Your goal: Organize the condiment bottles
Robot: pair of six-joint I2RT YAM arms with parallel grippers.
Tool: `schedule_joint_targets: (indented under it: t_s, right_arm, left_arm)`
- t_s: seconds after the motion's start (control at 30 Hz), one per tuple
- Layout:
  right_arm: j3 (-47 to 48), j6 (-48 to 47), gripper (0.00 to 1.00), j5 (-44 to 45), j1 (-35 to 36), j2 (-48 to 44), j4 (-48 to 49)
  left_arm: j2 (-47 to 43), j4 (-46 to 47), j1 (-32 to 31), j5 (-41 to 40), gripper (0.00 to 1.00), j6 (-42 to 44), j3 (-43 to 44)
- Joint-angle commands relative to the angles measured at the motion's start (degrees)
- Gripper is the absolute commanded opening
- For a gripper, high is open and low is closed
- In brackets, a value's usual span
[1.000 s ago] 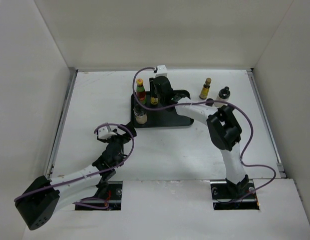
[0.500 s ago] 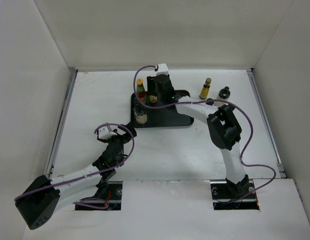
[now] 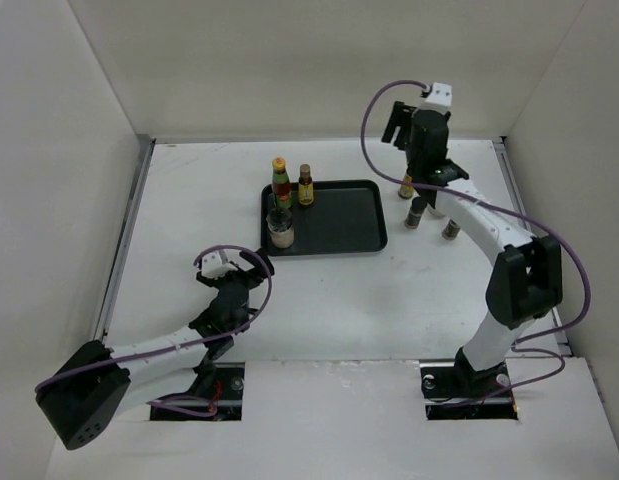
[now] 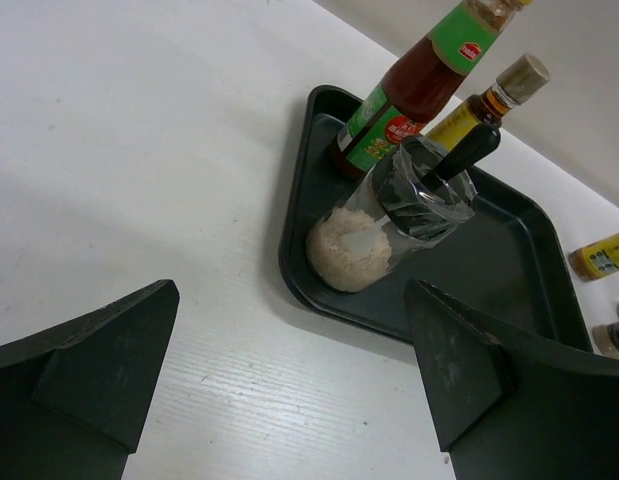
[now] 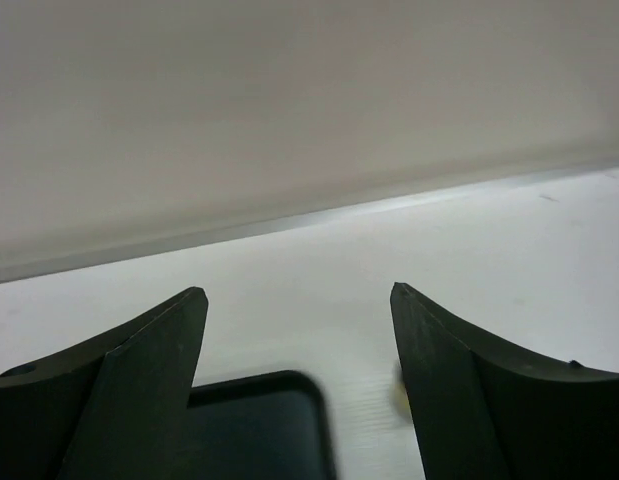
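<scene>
Standing beside tray (image 3: 339, 215), bottles (image 3: 416, 213), perhaps three, partly behind right arm (image 3: 479, 215).

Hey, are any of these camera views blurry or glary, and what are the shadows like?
Right wrist view: soft and smeared, and the tray looks blurred at its edges. Left wrist view: sharp on the red bottle and the jar, with no strong glare. Top view: even light, only faint shadows on the table.
</scene>
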Motion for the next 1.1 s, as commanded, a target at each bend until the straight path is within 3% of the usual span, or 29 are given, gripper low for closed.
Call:
schedule_joint_targets:
  t_s: [0.0, 0.2, 0.47, 0.6, 0.73, 0.93, 1.07]
  right_arm:
    - [-1.3, -2.9, 0.81, 2.4, -3.9, 2.2, -3.9]
    - [1.2, -3.8, 0.79, 0.0, -7.7, 7.7, -5.8]
    - [2.0, -2.7, 0.69, -4.4, -10.0, 11.7, -6.8]
    - [1.2, -2.0, 0.53, -3.7, -10.0, 12.6, -6.1]
    - [-1.6, -2.2, 0.34, -3.2, -10.2, 9.5, -1.0]
    - [-5.1, -3.5, 0.3, -1.8, -9.1, 1.3, 4.0]
    - [-6.7, -3.5, 0.29, -2.7, -4.3, -3.4, 4.7]
  left_arm:
    - [0.1, 3.5, 0.6, 0.1, 1.0, -0.7, 1.0]
    - [1.9, 3.7, 1.0, 0.7, 1.0, -0.7, 1.6]
    - [4.0, 4.8, 1.6, 1.9, 1.0, -0.8, 1.8]
    - [6.0, 5.3, 1.5, 2.4, 1.0, -0.8, 2.4]
    - [6.3, 5.3, 1.8, 3.0, 1.0, -0.8, 2.4]
    - [6.1, 5.3, 2.0, 2.9, 1.0, -0.7, 2.3]
    - [7.0, 5.4, 1.9, 3.5, 1.0, -0.8, 2.7]
